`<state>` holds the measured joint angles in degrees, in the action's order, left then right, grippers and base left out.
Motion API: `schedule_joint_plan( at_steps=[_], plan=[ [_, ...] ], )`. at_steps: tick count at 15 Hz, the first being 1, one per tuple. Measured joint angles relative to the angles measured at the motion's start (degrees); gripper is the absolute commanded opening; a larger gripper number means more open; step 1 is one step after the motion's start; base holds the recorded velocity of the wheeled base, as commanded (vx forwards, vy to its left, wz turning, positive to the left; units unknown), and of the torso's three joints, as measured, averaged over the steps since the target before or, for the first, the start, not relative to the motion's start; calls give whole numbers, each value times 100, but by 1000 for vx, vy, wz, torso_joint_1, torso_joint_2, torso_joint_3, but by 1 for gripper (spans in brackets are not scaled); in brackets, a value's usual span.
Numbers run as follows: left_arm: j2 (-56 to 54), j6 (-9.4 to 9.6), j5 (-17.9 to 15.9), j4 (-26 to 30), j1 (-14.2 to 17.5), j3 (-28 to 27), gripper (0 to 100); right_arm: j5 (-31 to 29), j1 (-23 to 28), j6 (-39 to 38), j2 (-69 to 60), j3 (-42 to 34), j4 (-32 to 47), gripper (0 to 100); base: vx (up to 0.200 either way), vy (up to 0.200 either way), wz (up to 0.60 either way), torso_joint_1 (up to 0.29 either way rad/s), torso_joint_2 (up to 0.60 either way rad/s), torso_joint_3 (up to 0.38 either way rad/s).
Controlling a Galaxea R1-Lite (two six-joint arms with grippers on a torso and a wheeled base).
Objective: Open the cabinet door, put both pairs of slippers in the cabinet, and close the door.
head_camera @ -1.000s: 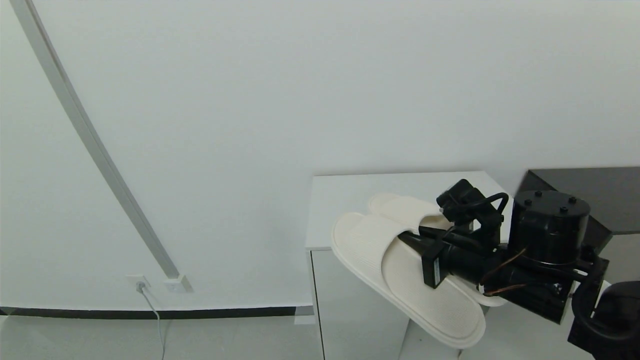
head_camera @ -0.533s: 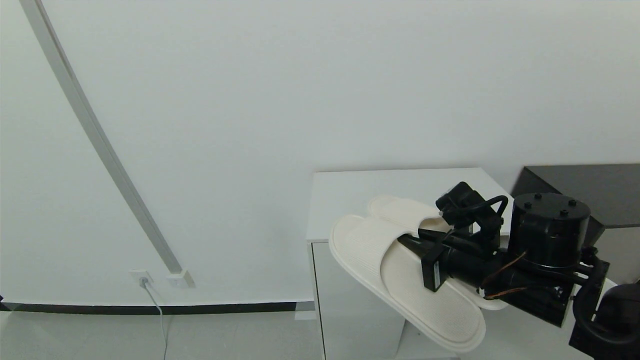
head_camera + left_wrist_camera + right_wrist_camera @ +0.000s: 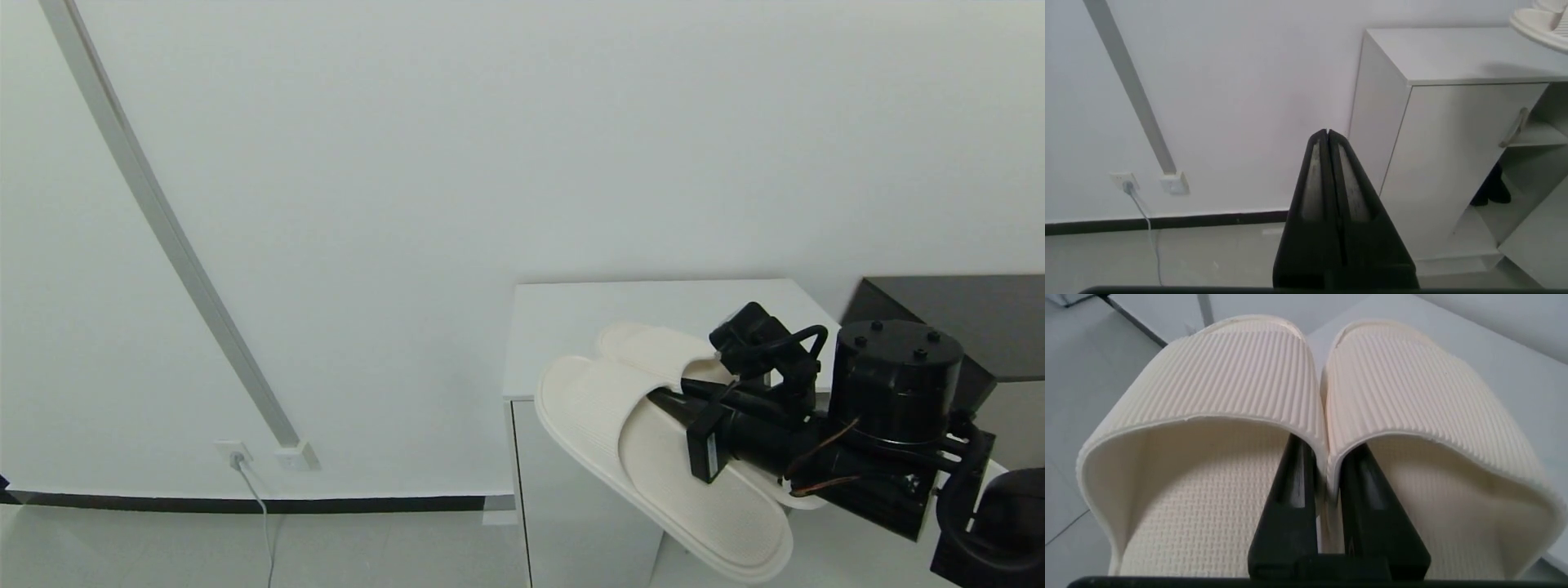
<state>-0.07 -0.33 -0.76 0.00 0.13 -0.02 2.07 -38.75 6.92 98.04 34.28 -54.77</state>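
A pair of cream slippers point(image 3: 604, 408) point(image 3: 1225, 384) is held in the air just in front of a white cabinet point(image 3: 637, 302) point(image 3: 1437, 57), toes level with its top edge. The right gripper point(image 3: 663, 397) point(image 3: 1327, 457) pinches the two inner straps together between its black fingers. The cabinet door point(image 3: 1462, 163) stands open, showing shelves. Beside the cabinet, the left gripper point(image 3: 1327, 143) is clenched tight on nothing.

Black left gripper point(image 3: 1328, 147): fingers pressed together. Black right gripper point(image 3: 1327, 457) (pointing forward-left): fingers clamped on pair of cream ribbed slippers point(image 3: 1233, 384).
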Motion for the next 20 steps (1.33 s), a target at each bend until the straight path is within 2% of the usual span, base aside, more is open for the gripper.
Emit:
schedule_joint_plan(
  at_steps=[17, 20],
  plan=[
    [0, 9, -9, 0, 5, 0, 0, 38, 12, 0, 0, -226, -122, 0, 0, -200, 0, 2, 3, 1],
    [0, 9, -11, 0, 0, 0, 0, 38, 11, 0, 0, -232, -119, 0, 0, 0, 0, 0, 0, 0]
  ],
)
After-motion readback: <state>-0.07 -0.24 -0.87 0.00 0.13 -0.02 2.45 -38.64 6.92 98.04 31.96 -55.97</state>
